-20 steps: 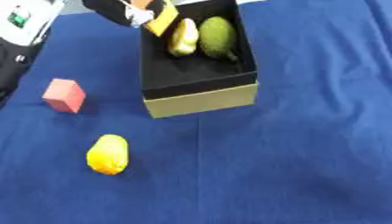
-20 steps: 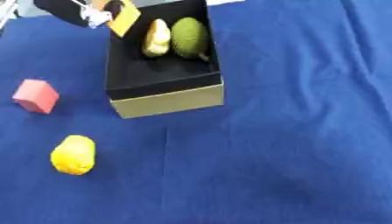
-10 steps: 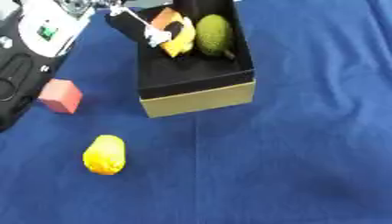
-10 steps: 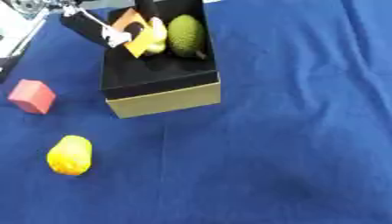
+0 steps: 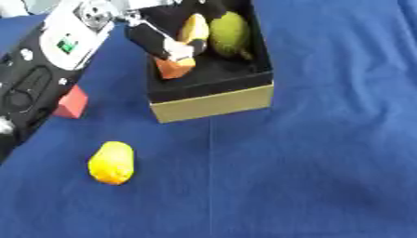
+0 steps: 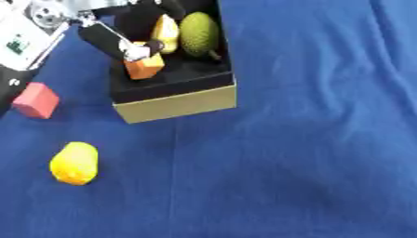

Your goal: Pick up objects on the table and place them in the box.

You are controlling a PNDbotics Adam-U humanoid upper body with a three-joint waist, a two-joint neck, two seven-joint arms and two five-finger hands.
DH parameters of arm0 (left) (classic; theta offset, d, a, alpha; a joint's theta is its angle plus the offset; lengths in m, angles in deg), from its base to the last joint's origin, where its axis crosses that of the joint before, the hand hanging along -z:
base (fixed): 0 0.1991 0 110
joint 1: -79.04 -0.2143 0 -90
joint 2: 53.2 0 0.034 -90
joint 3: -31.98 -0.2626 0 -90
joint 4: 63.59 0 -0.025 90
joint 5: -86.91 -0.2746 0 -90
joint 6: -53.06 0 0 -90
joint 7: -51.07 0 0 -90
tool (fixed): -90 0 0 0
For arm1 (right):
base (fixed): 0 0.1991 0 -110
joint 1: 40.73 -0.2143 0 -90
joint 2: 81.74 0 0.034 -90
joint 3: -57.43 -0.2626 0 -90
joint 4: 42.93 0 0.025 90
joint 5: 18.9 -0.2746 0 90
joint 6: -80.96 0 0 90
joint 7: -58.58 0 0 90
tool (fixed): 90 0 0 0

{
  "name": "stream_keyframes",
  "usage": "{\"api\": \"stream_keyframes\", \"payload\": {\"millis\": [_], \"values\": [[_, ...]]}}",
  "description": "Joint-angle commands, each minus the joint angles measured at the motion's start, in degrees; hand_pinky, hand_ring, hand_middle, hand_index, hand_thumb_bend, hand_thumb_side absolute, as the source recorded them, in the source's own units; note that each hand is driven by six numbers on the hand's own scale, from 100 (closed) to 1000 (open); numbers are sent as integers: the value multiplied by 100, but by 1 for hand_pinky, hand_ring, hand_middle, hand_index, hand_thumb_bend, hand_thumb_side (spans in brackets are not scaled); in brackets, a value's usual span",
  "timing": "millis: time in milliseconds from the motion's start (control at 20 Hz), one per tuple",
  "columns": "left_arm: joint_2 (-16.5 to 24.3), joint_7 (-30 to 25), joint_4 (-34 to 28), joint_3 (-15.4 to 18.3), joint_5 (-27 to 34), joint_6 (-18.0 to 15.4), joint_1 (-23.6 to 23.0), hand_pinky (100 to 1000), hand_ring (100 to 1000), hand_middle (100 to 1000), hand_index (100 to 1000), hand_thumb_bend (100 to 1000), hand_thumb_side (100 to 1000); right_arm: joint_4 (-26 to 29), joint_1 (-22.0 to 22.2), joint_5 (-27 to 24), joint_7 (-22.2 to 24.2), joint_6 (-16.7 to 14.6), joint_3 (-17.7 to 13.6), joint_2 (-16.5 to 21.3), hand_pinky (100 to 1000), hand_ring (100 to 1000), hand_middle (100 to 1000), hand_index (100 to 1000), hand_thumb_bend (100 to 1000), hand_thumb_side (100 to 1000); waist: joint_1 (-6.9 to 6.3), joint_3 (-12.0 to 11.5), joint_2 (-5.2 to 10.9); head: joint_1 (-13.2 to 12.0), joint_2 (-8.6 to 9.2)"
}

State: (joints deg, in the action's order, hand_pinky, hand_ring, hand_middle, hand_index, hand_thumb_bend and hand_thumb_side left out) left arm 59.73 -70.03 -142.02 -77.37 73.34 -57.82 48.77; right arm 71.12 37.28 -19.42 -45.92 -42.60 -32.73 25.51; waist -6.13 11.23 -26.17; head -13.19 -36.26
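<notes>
The left hand pinches an orange block at its fingertips, over the near-left part of the box interior. The box floor lies directly beneath the hand; yellow and green fruits sit just beyond. Right hand unseen.

Left hand pinches orange block over box; yellow fruit, red cube on cloth.

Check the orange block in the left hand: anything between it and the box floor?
Nothing visible. The left hand holds the orange block inside the box, over bare floor; the yellow fruit and green fruit lie farther back.
</notes>
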Motion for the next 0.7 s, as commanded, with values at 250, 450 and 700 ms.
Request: {"api": "stream_keyframes", "payload": {"millis": [250,450,700], "values": [[714,299,-266,301,17,116,-332,868,783,733,866,229,264,55,246,35,-61,29,-121,97,771,786,738,826,100,524,99,-310,288,243,-191],[1242,357,-446,479,-172,201,-853,858,781,729,854,289,254,55,539,263,-264,24,-231,75,771,786,738,826,100,524,121,-715,357,585,-287],[1954,473,-819,725,-126,337,-1564,863,795,748,863,320,272,55,688,544,-510,25,-224,17,772,787,738,826,100,524,196,-978,372,812,-284]]}}
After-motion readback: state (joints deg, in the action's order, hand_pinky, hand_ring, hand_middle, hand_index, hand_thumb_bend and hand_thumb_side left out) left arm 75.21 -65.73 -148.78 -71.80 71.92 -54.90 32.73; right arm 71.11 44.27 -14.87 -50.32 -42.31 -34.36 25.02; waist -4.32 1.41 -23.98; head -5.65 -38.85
